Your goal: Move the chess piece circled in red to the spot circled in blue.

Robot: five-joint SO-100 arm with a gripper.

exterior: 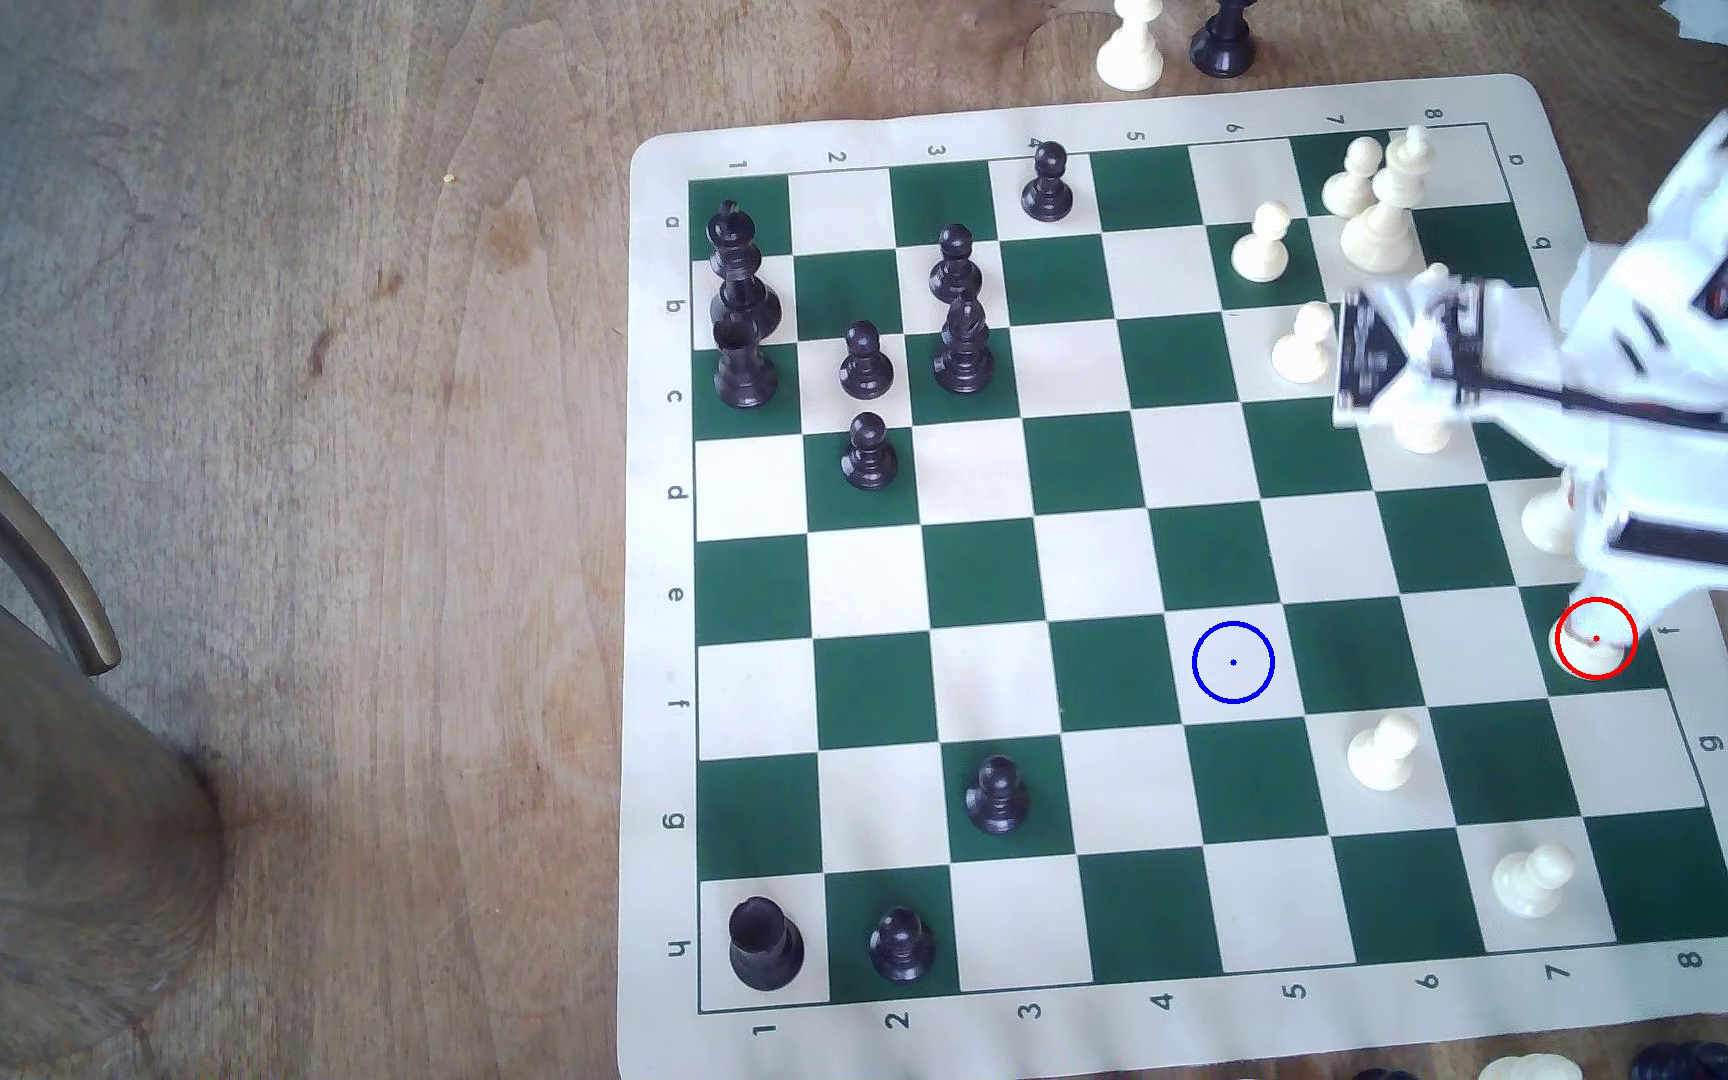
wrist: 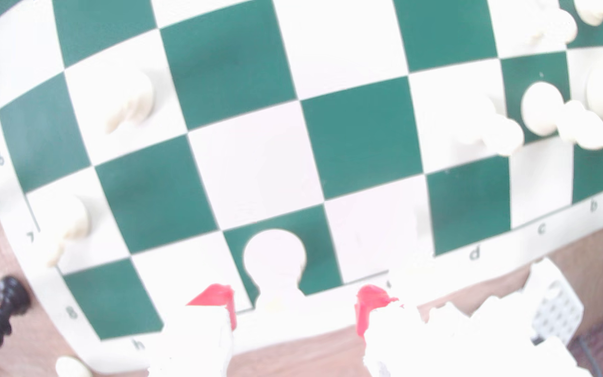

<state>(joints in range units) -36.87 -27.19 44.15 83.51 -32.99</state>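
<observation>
The chess piece, a short cream-white one, stands on a dark green square inside the red ring, at the board's edge on the exterior view's right. The white arm reaches down onto it, so its top is hidden there. In the wrist view the chess piece stands between my gripper's two red-tipped fingers, with a gap on each side. The gripper is open around it. The spot, a cream square with a blue ring and dot, lies bare three squares toward the exterior view's left in the same row.
A cream pawn stands just behind the arm, and others stand nearer the front. Black pieces crowd the board's far left side. The squares between the red ring and the blue ring hold no pieces. Spare pieces lie off the board.
</observation>
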